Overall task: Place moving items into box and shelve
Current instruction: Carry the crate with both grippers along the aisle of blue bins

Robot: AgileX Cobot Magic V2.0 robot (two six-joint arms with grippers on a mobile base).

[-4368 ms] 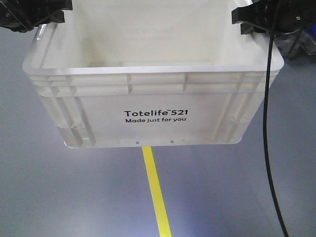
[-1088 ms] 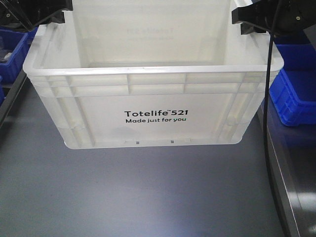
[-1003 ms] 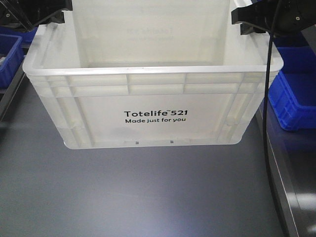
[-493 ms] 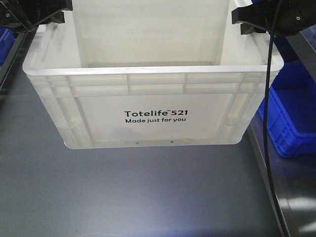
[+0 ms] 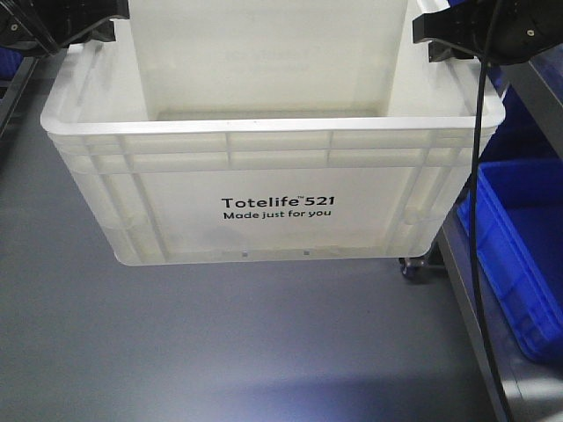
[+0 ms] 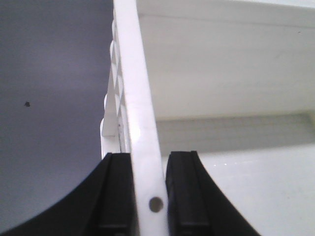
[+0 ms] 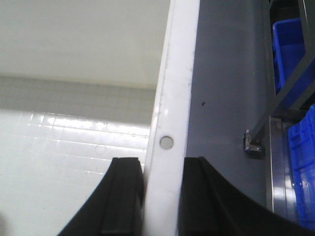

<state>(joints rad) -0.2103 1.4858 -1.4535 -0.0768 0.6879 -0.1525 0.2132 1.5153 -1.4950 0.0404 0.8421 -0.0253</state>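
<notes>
The box (image 5: 277,189) fills the middle of the front view with its printed long side facing the camera. It is carried between the two arms by its short end walls, and the interior that shows is bare white. The left gripper (image 6: 149,167) reaches in from the upper left corner of that view. In its wrist camera the two black fingers (image 6: 115,196) point straight along the wall, one on the ribbed outer face and one inside, closed tight against the white rim with no gap showing. The right gripper (image 7: 164,164) comes in from the upper right corner in a mirrored pose. Its jaws are likewise pinched onto the opposite rim just below a small round hole, one finger inside the box and one outside. A black cable (image 5: 475,176) hangs from the right arm down the right side of the frame. Grey floor (image 5: 220,343) shows beneath the box. A blue bin (image 5: 519,255) sits in a metal rack (image 5: 462,290) at the right edge, near the box's lower right corner.
</notes>
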